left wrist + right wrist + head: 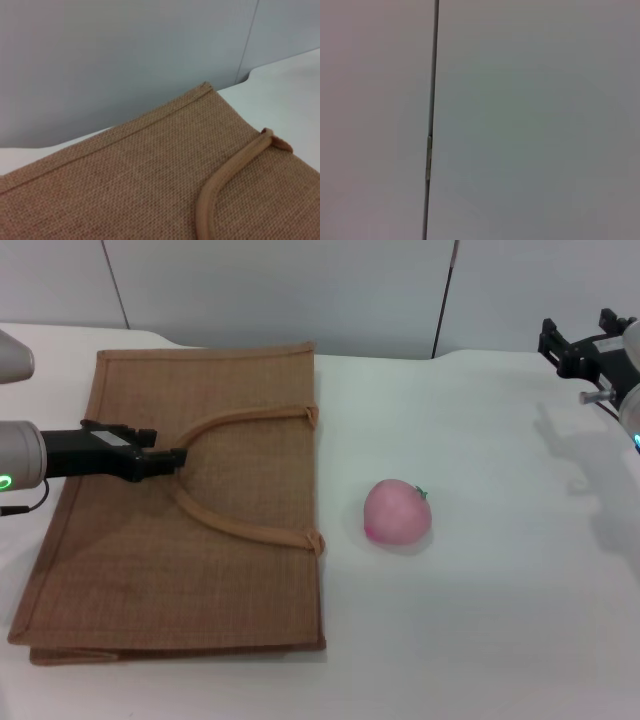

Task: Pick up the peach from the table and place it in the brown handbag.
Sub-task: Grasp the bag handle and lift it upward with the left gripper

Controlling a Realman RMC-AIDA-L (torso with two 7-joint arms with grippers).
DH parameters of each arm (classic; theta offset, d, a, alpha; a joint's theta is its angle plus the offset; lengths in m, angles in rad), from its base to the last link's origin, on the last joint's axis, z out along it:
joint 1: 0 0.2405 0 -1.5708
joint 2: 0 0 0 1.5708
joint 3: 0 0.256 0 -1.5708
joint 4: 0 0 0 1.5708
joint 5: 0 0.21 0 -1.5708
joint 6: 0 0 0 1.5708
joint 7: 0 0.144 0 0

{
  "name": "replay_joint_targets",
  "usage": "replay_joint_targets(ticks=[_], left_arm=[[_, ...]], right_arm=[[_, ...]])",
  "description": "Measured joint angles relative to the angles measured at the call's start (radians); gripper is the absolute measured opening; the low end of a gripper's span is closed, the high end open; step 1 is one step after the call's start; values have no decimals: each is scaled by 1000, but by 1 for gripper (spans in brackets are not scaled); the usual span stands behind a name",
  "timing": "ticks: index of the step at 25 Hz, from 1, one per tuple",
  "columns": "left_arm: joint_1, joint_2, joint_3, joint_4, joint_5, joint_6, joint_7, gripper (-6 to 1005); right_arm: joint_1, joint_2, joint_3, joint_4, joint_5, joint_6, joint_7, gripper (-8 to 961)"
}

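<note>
In the head view, the brown handbag (180,510) is lying flat on the table (500,580), its one visible arched handle (245,475) bending toward the left gripper (172,460), which is reaching in over the bag; its fingertips are sitting right at the top of the handle arch, part open there, though whether they are actually pinching the strap cannot be told. The peach (397,512) is resting on the table well beyond those fingertips, just past the bag's edge. The right gripper (570,348) is hanging at the far right, well apart from the peach, fingers open. The left wrist view is showing the bag's weave (150,175) and a handle strap (225,180). The right wrist view is showing only a wall panel seam (431,125)
</note>
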Motion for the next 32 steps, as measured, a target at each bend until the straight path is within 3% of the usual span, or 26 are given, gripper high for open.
replay_joint_targets(ticks=[24,29,32], left_arm=[[-23,-2,8,-28,3,40,5,589],[-26,-2,10,-49,3,65,8,489],[-28,-3,12,-55,3,74,10,484]], right_arm=[[-1,0,-12,-11,0,1,0,755],[-1,0,-12,-11,0,1,0,753],[-1,0,-12,-11,0,1,0,750]])
